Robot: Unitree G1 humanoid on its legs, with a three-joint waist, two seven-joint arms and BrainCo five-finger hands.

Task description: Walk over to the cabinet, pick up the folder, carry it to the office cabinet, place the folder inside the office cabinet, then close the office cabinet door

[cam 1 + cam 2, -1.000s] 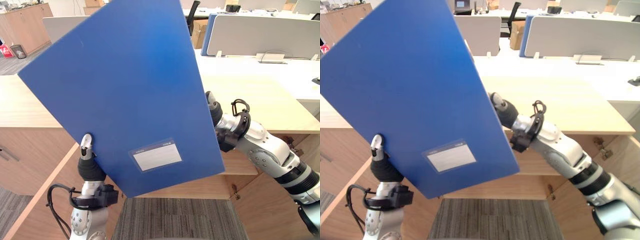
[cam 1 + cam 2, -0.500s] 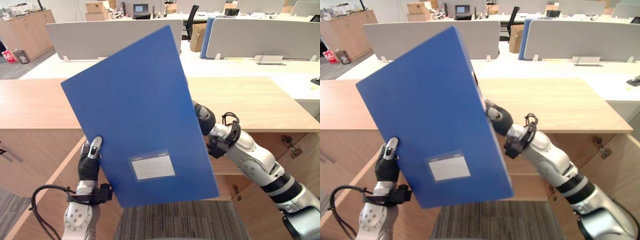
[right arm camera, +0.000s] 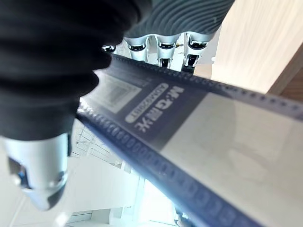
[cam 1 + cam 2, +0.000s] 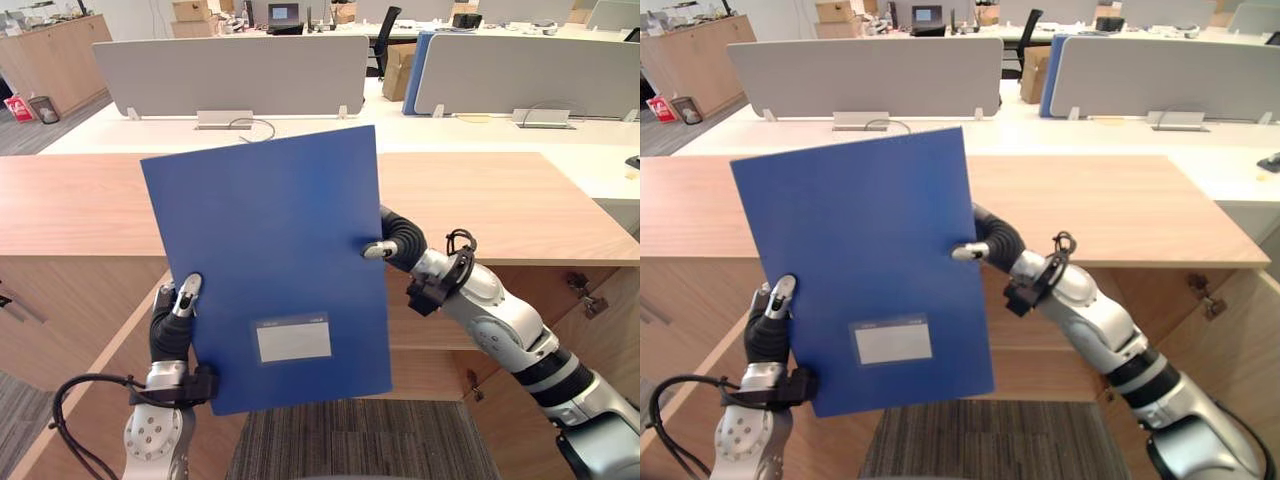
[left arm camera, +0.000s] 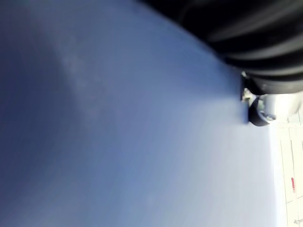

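A blue folder (image 4: 270,260) with a white label near its lower edge is held almost upright in front of the wooden office cabinet (image 4: 70,205). My left hand (image 4: 172,325) grips its lower left edge, thumb on the front and fingers behind. At the folder's right edge my right hand (image 4: 398,240) is spread open around it, thumb on the front face. In the right wrist view the folder's labelled spine (image 3: 189,123) runs between that hand's fingers (image 3: 161,45) and its thumb. The left wrist view looks flat along the blue cover (image 5: 118,132).
An open cabinet door (image 4: 90,370) slants at the lower left, and another door with hinges (image 4: 600,310) stands open at the right. Grey carpet (image 4: 350,440) lies below. Behind the cabinet top are white desks with grey dividers (image 4: 230,70).
The folder has come down and farther from the camera, turning from tilted to nearly upright. My left hand kept its hold and moved with it, while my right hand stayed open; more of the cabinet top now shows.
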